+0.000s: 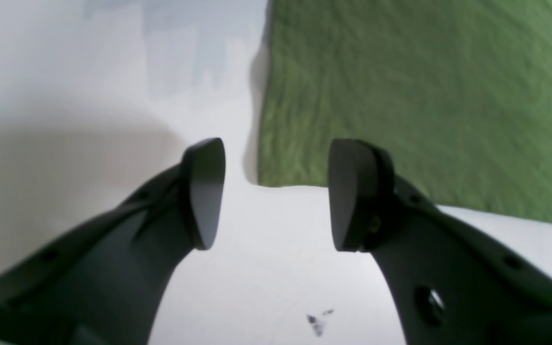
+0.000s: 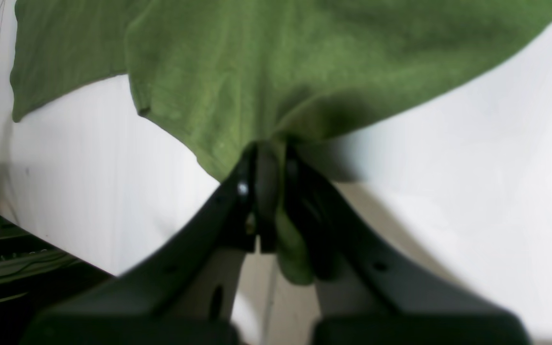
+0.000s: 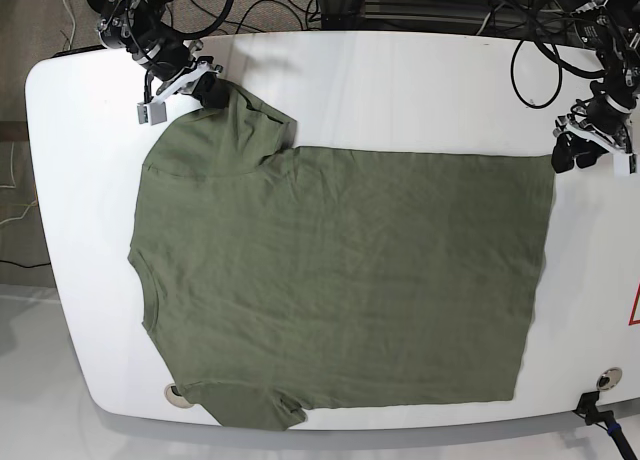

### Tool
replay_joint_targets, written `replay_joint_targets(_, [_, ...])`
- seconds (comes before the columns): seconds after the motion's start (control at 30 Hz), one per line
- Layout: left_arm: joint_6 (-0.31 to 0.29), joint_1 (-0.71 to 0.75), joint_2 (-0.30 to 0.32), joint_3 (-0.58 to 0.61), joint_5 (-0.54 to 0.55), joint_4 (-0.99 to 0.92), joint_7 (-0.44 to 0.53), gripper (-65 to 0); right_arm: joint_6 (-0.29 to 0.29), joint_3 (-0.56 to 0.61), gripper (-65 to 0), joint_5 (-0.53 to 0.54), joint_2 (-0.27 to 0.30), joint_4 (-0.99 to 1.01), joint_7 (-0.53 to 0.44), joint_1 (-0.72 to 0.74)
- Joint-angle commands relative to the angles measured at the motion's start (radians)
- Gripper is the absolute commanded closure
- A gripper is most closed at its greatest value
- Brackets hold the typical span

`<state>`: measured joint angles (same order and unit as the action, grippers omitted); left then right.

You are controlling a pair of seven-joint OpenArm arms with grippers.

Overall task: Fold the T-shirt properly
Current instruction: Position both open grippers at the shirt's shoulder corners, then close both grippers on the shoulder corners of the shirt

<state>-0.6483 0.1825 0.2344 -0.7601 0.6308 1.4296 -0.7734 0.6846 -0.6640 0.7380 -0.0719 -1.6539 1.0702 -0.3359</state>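
Observation:
The olive-green T-shirt (image 3: 340, 280) lies spread flat on the white table (image 3: 400, 80), neckline toward the left and hem toward the right. My right gripper (image 3: 215, 92) is at the far-left sleeve. In the right wrist view this gripper (image 2: 271, 163) is shut on a bunched fold of T-shirt (image 2: 281, 62) fabric, pulled into a peak between the fingers. My left gripper (image 3: 568, 155) hovers at the far-right hem corner. Seen from the left wrist, it (image 1: 276, 191) stands open with nothing between its fingers, and the T-shirt (image 1: 424, 96) corner lies just beyond the tips.
Cables (image 3: 250, 10) crowd the table's back edge. A round hole (image 3: 608, 379) sits near the front right corner and another (image 3: 176, 393) near the front left. A small dark mark (image 1: 316, 323) is on the tabletop below the left gripper.

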Motion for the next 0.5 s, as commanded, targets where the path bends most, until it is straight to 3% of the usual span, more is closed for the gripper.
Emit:
replay_joint_targets(0.0, [-0.009, -0.015, 0.016, 0.0, 0.011, -0.019, 0.01, -32.8, 0.008, -0.003, 0.0, 0.019, 0.005, -0.015, -0.009, -0.001])
replay_joint_targets(0.47, [-0.012, -0.064, 0.012, 0.064, 0.013, -0.143, 0.016, -32.8, 0.008, -0.003, 0.0, 0.019, 0.004, -0.015, -0.009, -0.006])
